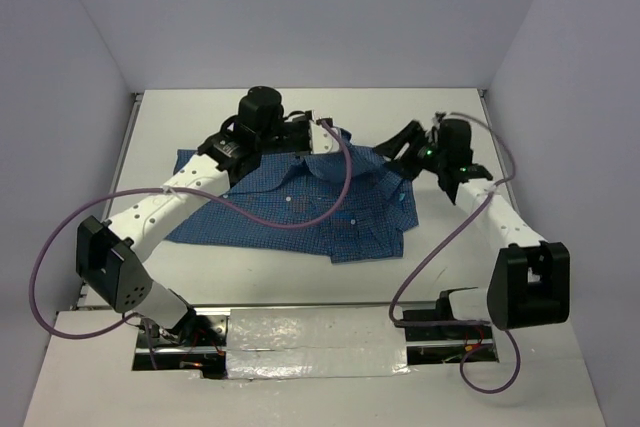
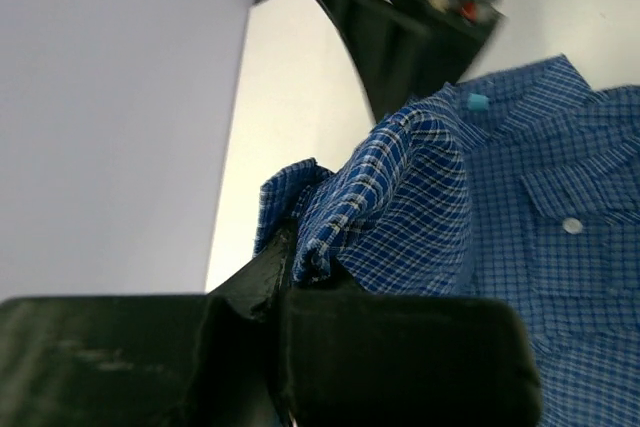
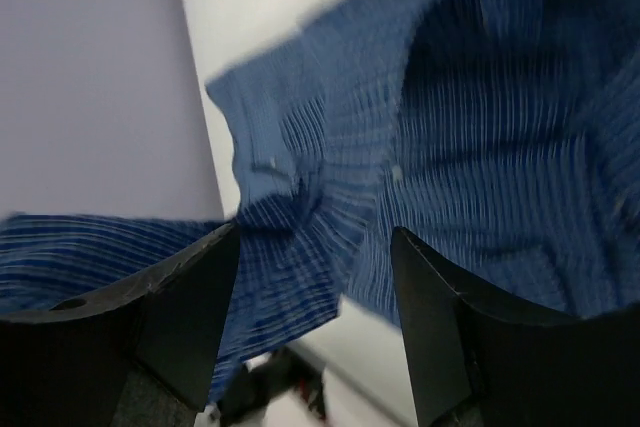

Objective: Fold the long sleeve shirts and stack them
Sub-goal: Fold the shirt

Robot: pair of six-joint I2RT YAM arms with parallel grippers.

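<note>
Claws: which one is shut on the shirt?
The left claw, closed on a fold of the blue shirt; the right claw is open, cloth between its fingers.

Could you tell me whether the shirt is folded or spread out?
Mostly spread, not folded: the shirt lies buttons up, with only one edge bunched in the left pincer.

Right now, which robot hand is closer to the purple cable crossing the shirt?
Left. The left gripper is beside the purple cable; the right gripper is at the shirt's right edge.
</note>
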